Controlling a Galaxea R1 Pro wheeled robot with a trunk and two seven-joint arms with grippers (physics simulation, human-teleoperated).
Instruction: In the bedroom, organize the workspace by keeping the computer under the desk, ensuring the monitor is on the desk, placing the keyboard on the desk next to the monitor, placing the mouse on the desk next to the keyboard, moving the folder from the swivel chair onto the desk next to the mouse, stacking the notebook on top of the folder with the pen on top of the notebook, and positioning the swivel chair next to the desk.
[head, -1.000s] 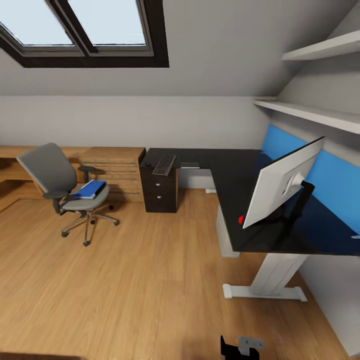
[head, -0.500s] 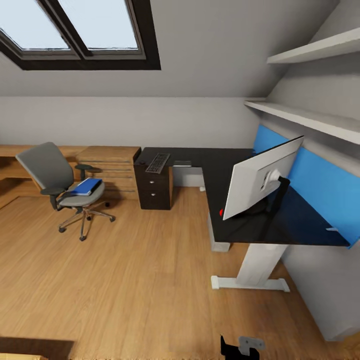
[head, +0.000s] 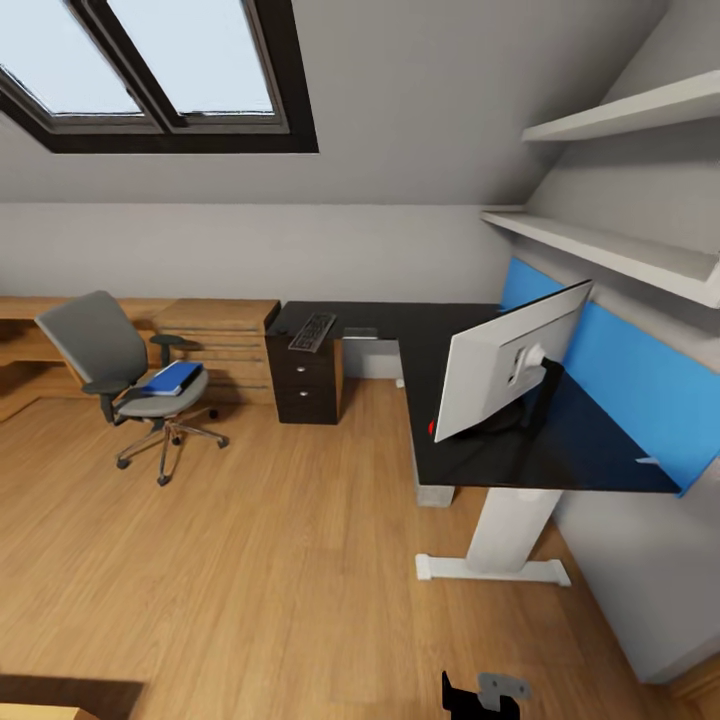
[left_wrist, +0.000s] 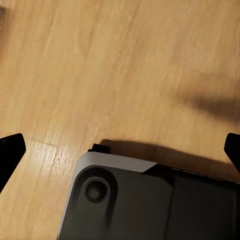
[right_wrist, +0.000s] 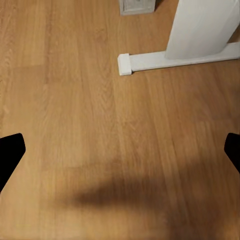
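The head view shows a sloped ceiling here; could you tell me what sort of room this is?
Probably an attic home office: a skylight in the sloping ceiling, an L-shaped desk with monitor and keyboard, and a swivel chair on wooden floor.

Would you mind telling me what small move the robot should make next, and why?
Probably keep backing away from the desk and the swivel chair. The blue folder lies on its seat, far from the desk, where the monitor and keyboard already sit. Both wrist views show open jaws over bare wooden floor, holding nothing.
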